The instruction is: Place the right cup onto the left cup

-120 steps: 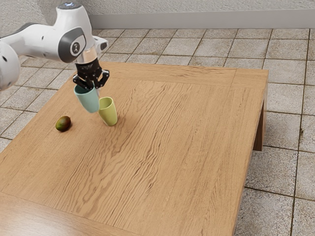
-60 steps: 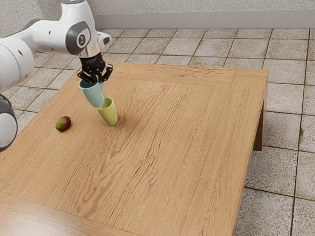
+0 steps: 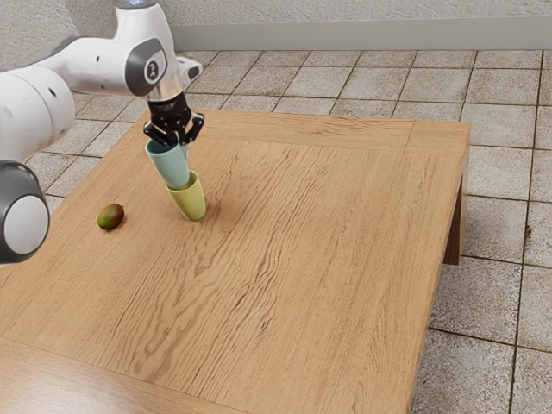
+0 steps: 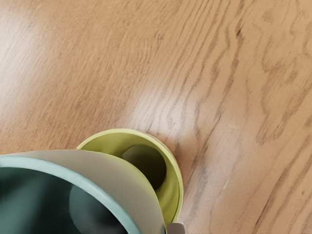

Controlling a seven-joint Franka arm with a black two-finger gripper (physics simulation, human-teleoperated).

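Teal cup [image 3: 166, 166] is hanging mouth-up above the yellow-green cup [image 3: 189, 203], its lower end overlapping the other's rim in the exterior view. Whether the base is dipping inside or just hovering at the opening, the pictures are leaving unclear. Both cups are slanting alike in that view, their mouths facing upward.

The black gripper [image 3: 182, 145] is holding the teal cup by its wall at the rim — the fingers are pinching narrowly, on the side facing the exterior view's right. In the wrist view, the teal cup's pale rim is curving around a dark interior, and its outer wall is covering part of the yellow-green cup's mouth. Beyond that wall, the yellow-green cup's inside is showing, with a dark round patch within.

Below, the yellow-green cup is standing on the wooden table [image 3: 302, 259]. A dark green and reddish fruit [image 3: 110, 217] is lying on the tabletop near the cups, apart from them, toward the exterior view's left. The white arm [image 3: 97, 67] is reaching in from that same side — over the table's far left corner in that view. Farther out, stone-coloured floor tiles [image 3: 496, 302] are spreading around the table, and a pale wall [image 3: 345, 10] is rising behind.
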